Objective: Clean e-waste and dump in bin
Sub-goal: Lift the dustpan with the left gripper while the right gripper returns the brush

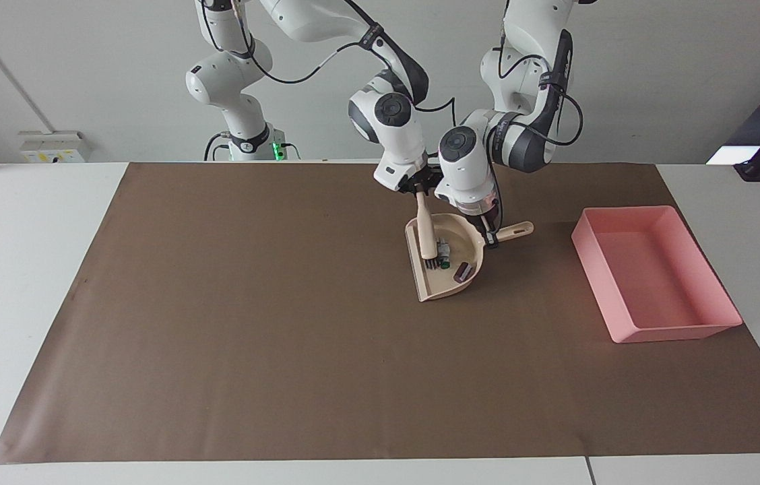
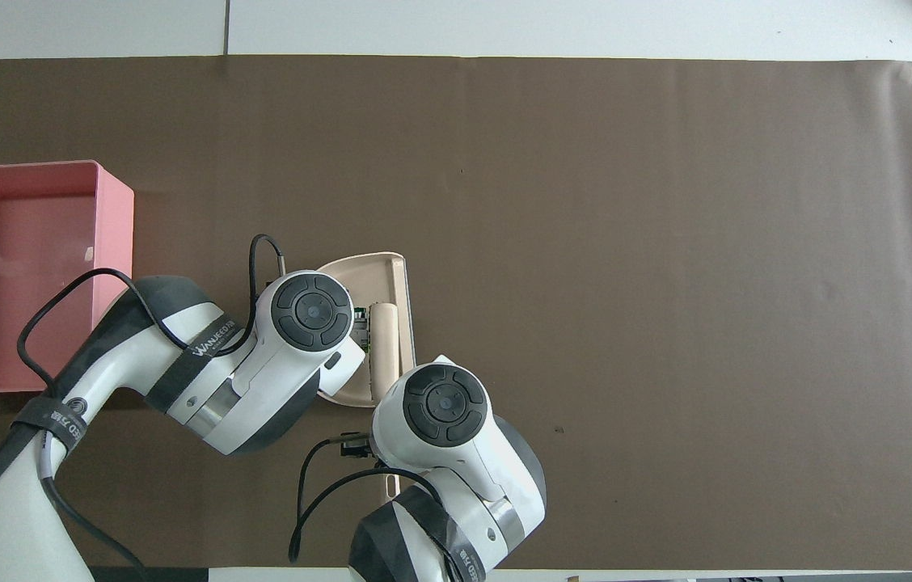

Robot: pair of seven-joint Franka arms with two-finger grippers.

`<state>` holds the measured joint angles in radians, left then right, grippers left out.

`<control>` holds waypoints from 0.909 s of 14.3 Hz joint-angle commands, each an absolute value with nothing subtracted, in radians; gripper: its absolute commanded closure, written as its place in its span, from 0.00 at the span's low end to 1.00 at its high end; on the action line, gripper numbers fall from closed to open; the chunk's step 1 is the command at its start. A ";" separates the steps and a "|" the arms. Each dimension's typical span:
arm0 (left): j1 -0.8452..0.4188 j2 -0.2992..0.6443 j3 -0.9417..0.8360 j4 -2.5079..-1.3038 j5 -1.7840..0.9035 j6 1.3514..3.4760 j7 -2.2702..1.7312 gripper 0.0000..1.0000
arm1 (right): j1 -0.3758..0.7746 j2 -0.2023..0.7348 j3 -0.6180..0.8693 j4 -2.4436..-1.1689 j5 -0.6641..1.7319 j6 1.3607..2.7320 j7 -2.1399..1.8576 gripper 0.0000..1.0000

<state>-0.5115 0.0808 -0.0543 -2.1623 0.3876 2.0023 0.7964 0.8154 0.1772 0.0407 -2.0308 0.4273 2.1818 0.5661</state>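
1. The brown paper mat (image 1: 286, 350) covers most of the white desk (image 1: 23, 269); its matte stretch farthest from the robots is bare.
2. The bin (image 1: 653, 273), a shallow pink plastic tray with sloped walls, sits toward the left arm's end of the desk, well apart from the dustpan, and nothing shows in it.
3. The beige dustpan (image 1: 451, 286), smooth plastic with a rounded back and a straight lip, lies flat on the mat near the middle.
4. The e-waste lies inside the dustpan: a white piece with green marks (image 1: 445, 256) just beside the bristles, and a dark cylinder (image 1: 463, 271) against the curved back wall.
5. The brush (image 1: 426, 232), with a pale rounded handle and dark bristles, stands tilted with its bristles down in the dustpan.
6. The right gripper (image 1: 418, 190) is closed on the top of the brush handle, over the dustpan's robot-side edge.
7. The left gripper (image 1: 488, 236) is clamped on the dustpan's handle (image 1: 513, 231); its wrist crowds against the right one, and in the overhead view it hides most of the pan.
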 commanded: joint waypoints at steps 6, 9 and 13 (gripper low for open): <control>-0.453 0.065 -0.048 -2.195 0.385 2.092 0.902 1.00 | 0.625 -0.055 0.044 -2.040 0.204 1.834 0.572 1.00; -0.396 0.032 -0.048 -2.200 0.289 2.117 1.001 1.00 | 0.461 -0.139 0.046 -2.040 0.157 1.711 0.502 1.00; -0.281 -0.035 -0.046 -2.194 0.151 2.115 1.171 1.00 | 0.215 -0.164 0.044 -2.045 0.120 1.609 0.287 1.00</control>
<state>-0.3342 0.0406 -0.0447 -2.1718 0.2204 2.1040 1.0792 0.3092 -0.1500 0.0287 -2.0252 0.1508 1.6246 0.3626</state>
